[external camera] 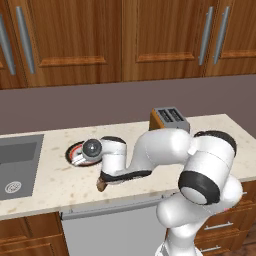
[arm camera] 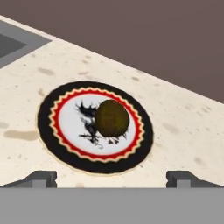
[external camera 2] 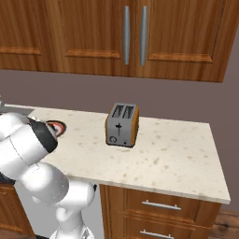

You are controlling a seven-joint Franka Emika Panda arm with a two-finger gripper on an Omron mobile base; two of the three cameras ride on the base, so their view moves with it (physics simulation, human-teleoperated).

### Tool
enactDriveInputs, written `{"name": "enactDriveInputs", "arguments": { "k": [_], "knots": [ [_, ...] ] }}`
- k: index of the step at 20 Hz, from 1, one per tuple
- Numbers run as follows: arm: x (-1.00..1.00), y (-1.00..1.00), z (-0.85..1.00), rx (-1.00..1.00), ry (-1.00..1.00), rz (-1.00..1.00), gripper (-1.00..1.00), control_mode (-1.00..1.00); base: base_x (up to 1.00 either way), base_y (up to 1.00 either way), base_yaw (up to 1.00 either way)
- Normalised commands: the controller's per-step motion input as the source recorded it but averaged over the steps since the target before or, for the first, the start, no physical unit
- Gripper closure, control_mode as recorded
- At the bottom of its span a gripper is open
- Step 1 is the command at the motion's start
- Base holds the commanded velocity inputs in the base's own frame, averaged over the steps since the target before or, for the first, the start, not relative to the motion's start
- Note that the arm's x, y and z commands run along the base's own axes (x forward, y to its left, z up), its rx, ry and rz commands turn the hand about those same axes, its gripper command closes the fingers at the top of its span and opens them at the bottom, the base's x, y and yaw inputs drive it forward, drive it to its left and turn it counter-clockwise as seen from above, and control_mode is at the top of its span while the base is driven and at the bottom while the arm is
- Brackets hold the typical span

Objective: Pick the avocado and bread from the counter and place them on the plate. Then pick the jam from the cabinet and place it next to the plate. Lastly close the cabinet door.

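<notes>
- On the counter [external camera: 50, 175] in the left base view, the plate [external camera: 74, 152] sits left of the toaster [external camera: 169, 120]; brown bread [external camera: 101, 186] peeks under the arm.
- Right base view: the plate's rim shows far left.
- Hand view: the avocado [arm camera: 112, 117] rests on the plate; the gripper [arm camera: 112, 178] stands released, empty. The bread looks light and crumbly, best pinched across its middle.

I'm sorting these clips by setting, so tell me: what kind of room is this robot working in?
A kitchen, a rendered one. A speckled beige counter carries a toaster and a patterned plate with an avocado on it; a steel sink is set into it, and wood cabinets hang above.
</notes>
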Motion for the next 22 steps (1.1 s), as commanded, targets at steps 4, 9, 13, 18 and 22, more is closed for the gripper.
{"name": "enactDriveInputs", "arguments": {
  "k": [4,9,13,18,22],
  "knots": [
    [-0.23,-0.28,0.31,0.15,0.0,-0.12,-1.0,-1.0,0.0,0.0,0.0],
    [-0.29,-0.2,0.25,0.2,0.0,-0.14,-1.0,-1.0,0.0,0.0,0.0],
    [-0.22,-0.07,0.06,0.24,0.02,-0.13,-1.0,-1.0,0.0,0.0,0.0],
    [-0.21,-0.08,0.0,0.26,0.12,-0.08,-1.0,-1.0,0.0,0.0,0.0],
    [-0.02,-0.09,0.0,0.26,0.22,-0.02,-1.0,-1.0,0.0,0.0,0.0]
  ]
}}
